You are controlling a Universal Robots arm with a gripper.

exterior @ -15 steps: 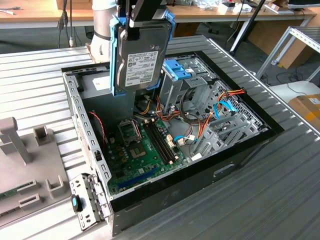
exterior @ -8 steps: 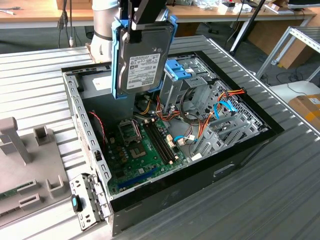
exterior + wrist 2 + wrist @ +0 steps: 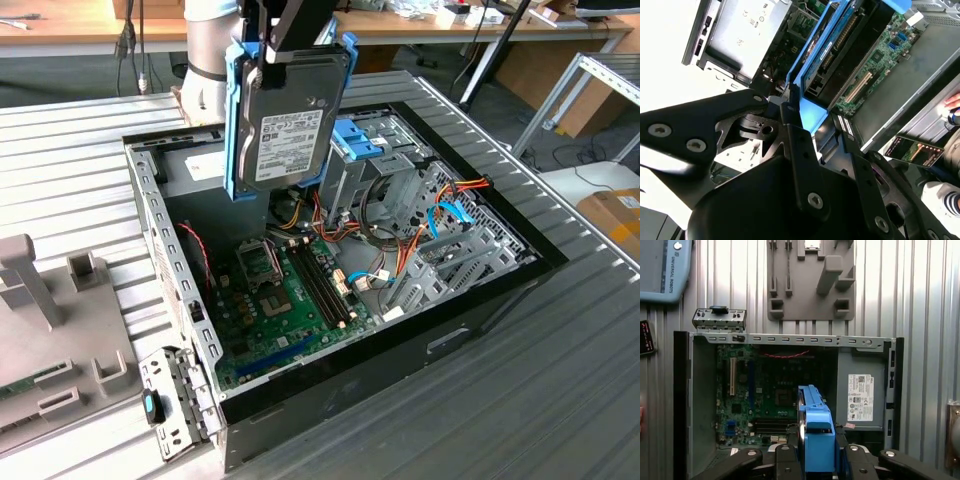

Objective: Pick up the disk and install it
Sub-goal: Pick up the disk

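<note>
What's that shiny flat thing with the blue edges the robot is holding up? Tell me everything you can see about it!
The disk is a flat, rectangular silver-grey metal hard drive with a white printed label and a bright blue plastic frame along its edges. It hangs upright, label facing the exterior view, above the open black computer case. The black gripper clamps its top end with its fingers; nothing else seems to touch it.

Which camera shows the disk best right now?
The exterior view: the disk hangs upright in the gripper above the open computer case, its labelled face visible. Both wrist views show it edge-on, blue frame toward the camera.
</note>
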